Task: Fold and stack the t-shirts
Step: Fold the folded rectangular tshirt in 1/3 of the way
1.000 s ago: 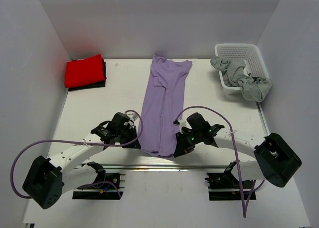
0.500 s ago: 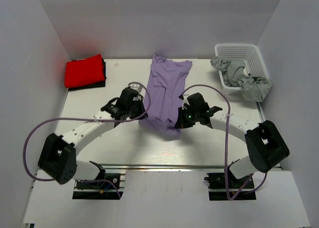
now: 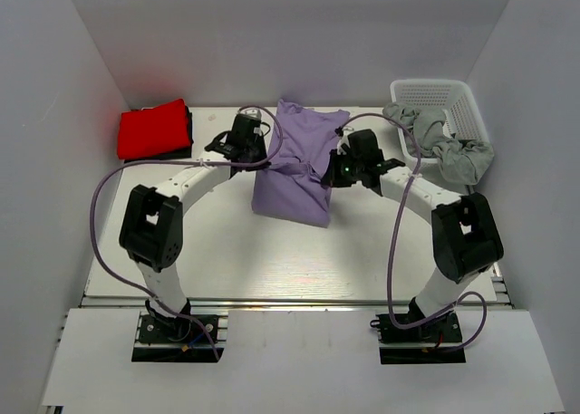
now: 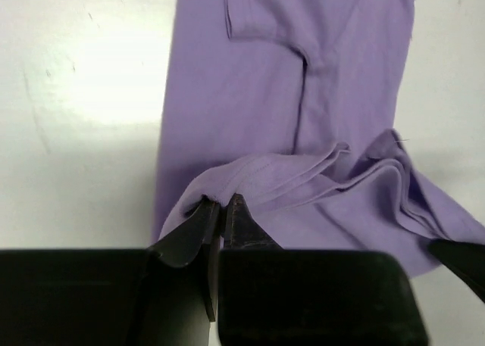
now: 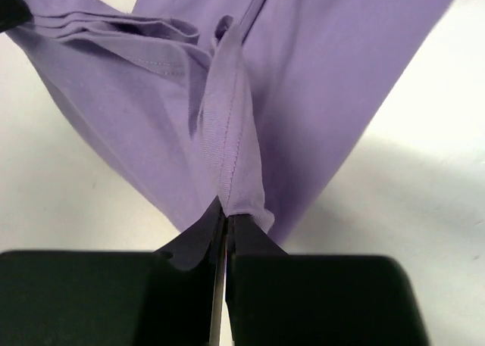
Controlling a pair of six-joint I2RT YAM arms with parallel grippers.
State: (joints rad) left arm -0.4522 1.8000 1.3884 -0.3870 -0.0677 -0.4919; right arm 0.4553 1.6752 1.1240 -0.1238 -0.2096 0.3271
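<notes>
The lavender t-shirt [image 3: 294, 174] lies in the middle of the table, its near end lifted and doubled back over the far half. My left gripper [image 3: 265, 154] is shut on the shirt's left bottom corner [image 4: 227, 191]. My right gripper [image 3: 328, 167] is shut on the right bottom corner [image 5: 236, 187]. Both hold the hem above the shirt's middle. In the wrist views the cloth [image 4: 318, 81] hangs and spreads below the jaws. The red t-shirt [image 3: 152, 129] lies folded at the far left, on something dark.
A white lattice basket [image 3: 439, 115] stands at the far right with grey garments [image 3: 449, 147] spilling over its rim. White walls enclose the table on the left, back and right.
Both grippers have carried the shirt's near hem away from the table's front edge toward the back, folding the shirt over itself. Both arms are now stretched far out.
</notes>
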